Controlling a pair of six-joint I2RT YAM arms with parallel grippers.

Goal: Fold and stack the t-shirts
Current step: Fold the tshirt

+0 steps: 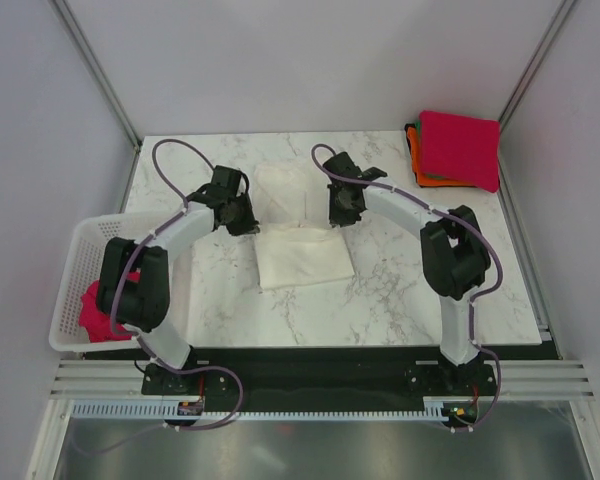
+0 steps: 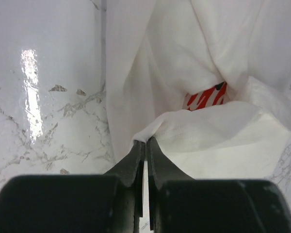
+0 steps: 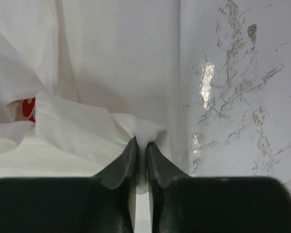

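- At the table's (image 1: 400,290) middle, left hand (image 2: 145,142): jaws pressed together on a hem corner of the white t-shirt (image 2: 184,73), with cloth pinched at the tips.
- Right hand (image 3: 141,141): jaws narrow with a sliver of gap showing, and a fold of the same shirt caught between the tips.
- Shirt: the near half lies flat and folded on the table's middle. The near half's far edge is held raised off the table between both hands, with a patch of red print (image 2: 206,96) showing inside the fold.
- Table's far right corner: stack of folded shirts (image 1: 458,148), magenta on top, orange and green edges beneath.
- Table's left edge: white basket (image 1: 80,250) holding a pink shirt (image 1: 93,311), unfolded.
- Judged step: folding the white shirt in half. The next move calls for laying the raised half squarely over the flat half with edges aligned, then letting go with both hands together.
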